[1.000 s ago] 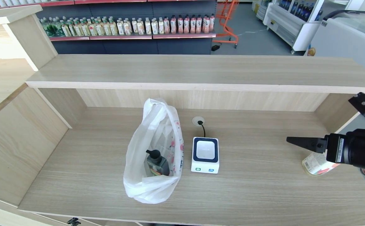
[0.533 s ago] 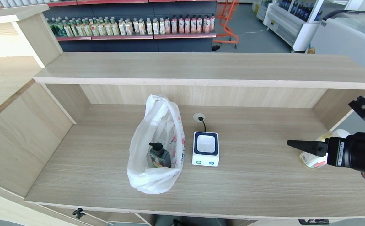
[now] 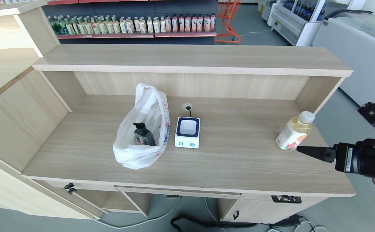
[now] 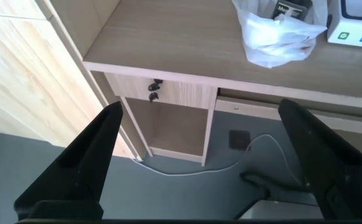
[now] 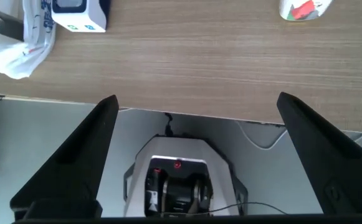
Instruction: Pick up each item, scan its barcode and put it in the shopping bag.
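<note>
A white plastic shopping bag [image 3: 139,138] stands open on the wooden counter [image 3: 239,161] with a dark pump bottle [image 3: 143,135] inside it. Right beside the bag sits the white barcode scanner [image 3: 187,132]. A pale yellow drink bottle [image 3: 294,130] with a white cap stands upright near the counter's right end. My right gripper [image 3: 303,150] hangs open just to the right of that bottle, not touching it; its fingers [image 5: 75,168] spread wide over the counter's front edge. My left gripper [image 4: 205,162] is open and empty, high before the counter's left front, with the bag [image 4: 280,34] ahead.
The counter has a raised back shelf [image 3: 190,59] and side walls. Below its front edge are a drawer and an open cabinet bay [image 4: 174,124], with cables on the floor. Store shelves of bottles and freezers stand behind.
The whole head view has shifted back, now taking in the counter's front edge and the floor. My right gripper no longer covers the drink bottle and sits nearer the counter's front right edge.
</note>
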`<state>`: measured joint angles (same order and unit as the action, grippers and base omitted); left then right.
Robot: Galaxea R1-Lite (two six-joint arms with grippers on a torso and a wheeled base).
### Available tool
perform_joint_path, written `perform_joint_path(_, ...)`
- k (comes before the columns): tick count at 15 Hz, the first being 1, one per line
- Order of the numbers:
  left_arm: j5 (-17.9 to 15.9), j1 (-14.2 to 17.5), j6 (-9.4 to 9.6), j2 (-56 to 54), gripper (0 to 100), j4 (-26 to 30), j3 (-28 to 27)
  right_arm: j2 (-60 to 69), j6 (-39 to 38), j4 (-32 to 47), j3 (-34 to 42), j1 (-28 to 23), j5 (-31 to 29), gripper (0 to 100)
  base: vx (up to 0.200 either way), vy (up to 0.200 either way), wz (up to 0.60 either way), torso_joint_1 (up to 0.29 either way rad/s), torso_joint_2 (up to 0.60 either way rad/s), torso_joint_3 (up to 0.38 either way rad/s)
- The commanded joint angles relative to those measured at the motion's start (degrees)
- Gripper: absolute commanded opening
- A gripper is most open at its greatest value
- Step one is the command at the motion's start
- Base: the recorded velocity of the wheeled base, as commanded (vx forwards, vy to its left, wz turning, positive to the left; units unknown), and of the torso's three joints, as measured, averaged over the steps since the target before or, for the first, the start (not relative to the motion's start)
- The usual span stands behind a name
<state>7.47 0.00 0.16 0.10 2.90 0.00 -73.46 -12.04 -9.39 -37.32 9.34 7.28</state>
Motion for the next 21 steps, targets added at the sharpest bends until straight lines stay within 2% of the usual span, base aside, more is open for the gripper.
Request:
perform_joint_path(1, 0.0, 0.0, 0.02, 0.1, 100, 0.0, 0.0, -2.0, 0.0, -0.4, -0.8, -1.3, -0.7, 100, -0.200, -0.200, 0.00, -0.002, 0.01, 0.007)
perform_joint_path(4, 0.0, 0.0, 0.11, 0.0, 100, 0.0, 0.0, -2.5, 0.0, -0.4, -1.6, -2.1, -0.7, 100, 0.000, 0.000, 0.00, 0.000, 0.00, 0.000)
perform_joint_path(5, 0.0, 0.0, 0.81, 0.3, 100, 0.0, 0.0, -2.5, 0.0, -0.4, -1.6, -2.2, -0.7, 100, 0.200, 0.000, 0.00, 0.007, 0.01, 0.002)
perform_joint_path(10, 0.0, 0.0, 0.90, 0.1, 100, 0.0, 0.0, -3.9, 0.1, -0.5, -2.1, -3.3, -0.9, 100, 0.200, 0.000, 0.00, 0.006, 0.00, 0.000)
perform_joint_path(11, 0.0, 0.0, 0.46, 0.0, 100, 0.0, 0.0, -4.4, 0.4, -0.5, -2.1, -3.6, -1.9, 100, 0.200, 0.000, 0.00, 0.007, 0.01, 0.002)
perform_joint_path(13, 0.0, 0.0, 0.46, 0.0, 100, 0.0, 0.0, -5.9, 2.9, 0.0, -1.4, -5.3, -8.5, 100, 0.000, 0.000, 0.00, 0.000, 0.00, 0.000)
perform_joint_path(14, 0.0, 0.0, 0.46, 0.0, 100, 0.0, 0.0, -7.6, 7.6, -0.4, 0.6, -7.3, -13.6, 100, 0.000, 0.000, 0.00, 0.000, 0.00, 0.000)
perform_joint_path(16, 0.0, 0.0, 0.46, 0.0, 100, 0.0, 0.0, -10.5, 11.4, -1.8, 1.5, -10.4, -15.5, 100, 0.000, 0.000, 0.00, 0.000, 0.00, 0.000)
perform_joint_path(21, 0.0, 0.0, 0.54, 0.0, 100, 0.0, 0.0, -21.8, 13.5, -19.8, 3.9, -10.1, -15.0, 100, 0.000, 0.000, 0.00, 0.000, 0.00, 0.000)
